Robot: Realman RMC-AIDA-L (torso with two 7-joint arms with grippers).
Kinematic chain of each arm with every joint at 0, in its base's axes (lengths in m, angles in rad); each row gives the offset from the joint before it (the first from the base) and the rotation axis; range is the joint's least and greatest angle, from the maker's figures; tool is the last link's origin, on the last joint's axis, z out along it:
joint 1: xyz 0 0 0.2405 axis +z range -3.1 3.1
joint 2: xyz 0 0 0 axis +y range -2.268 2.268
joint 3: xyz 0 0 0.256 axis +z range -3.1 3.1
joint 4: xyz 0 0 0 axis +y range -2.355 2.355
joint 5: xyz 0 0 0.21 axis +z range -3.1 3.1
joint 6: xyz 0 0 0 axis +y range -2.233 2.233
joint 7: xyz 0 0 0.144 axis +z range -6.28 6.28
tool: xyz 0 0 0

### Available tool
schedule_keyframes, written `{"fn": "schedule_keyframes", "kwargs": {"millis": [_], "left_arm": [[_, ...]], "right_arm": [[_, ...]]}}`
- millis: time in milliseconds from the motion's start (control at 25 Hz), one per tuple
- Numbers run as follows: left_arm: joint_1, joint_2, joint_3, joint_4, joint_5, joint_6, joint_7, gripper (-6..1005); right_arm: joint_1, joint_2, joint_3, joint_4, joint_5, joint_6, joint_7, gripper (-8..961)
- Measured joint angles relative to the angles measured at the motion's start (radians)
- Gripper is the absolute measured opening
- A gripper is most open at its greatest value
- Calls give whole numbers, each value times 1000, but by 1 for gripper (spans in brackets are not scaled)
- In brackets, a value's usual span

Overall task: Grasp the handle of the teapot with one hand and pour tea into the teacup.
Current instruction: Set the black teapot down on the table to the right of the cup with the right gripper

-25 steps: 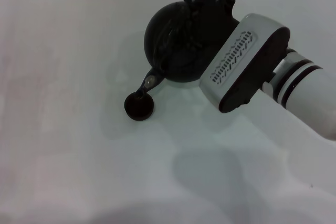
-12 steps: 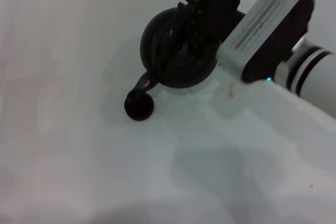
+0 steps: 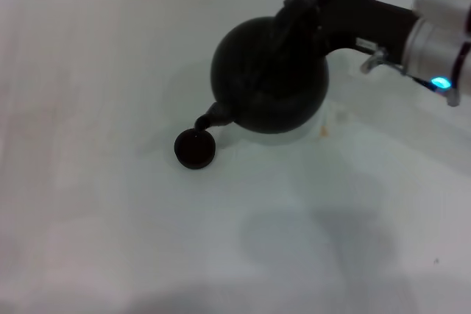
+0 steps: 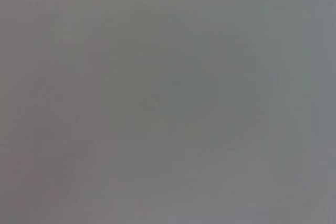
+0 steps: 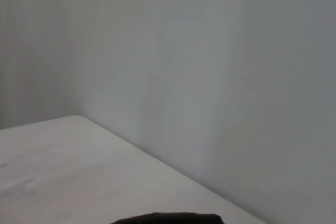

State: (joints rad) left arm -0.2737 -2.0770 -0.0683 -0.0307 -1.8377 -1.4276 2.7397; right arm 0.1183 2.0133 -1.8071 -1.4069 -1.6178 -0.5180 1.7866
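Observation:
The teapot point(image 3: 268, 82) is a big round dark pot, lifted and tipped to the left in the head view. Its short spout point(image 3: 213, 117) points down at the rim of the teacup point(image 3: 195, 148), a tiny dark round cup on the white table. My right gripper point(image 3: 313, 9) comes in from the upper right and is shut on the handle point(image 3: 296, 4), which shows only as a dark bit at the pot's top. A dark edge, probably the pot point(image 5: 168, 217), lies at the bottom of the right wrist view. My left gripper is out of view.
The white table point(image 3: 110, 240) stretches to the left and front of the cup. A small orange speck point(image 3: 322, 131) lies just right of the pot. The right wrist view shows the table's far edge point(image 5: 173, 169) and a plain wall. The left wrist view is blank grey.
My right wrist has rolled and drawn back to the upper right. The teapot has turned back toward upright, its round body now facing the camera, with the spout still at the cup.

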Motion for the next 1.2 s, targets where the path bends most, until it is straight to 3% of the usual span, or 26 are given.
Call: {"fn": "schedule_keyframes", "kwargs": {"millis": [440, 1200], "left_arm": [[-9, 0, 1, 0, 0, -1, 0, 876], [-1, 2, 1, 0, 0, 0, 0, 876]], "right_arm": [[5, -4, 223, 100, -61, -216, 54, 118], [13, 0, 224, 147, -105, -218, 52, 136]]}}
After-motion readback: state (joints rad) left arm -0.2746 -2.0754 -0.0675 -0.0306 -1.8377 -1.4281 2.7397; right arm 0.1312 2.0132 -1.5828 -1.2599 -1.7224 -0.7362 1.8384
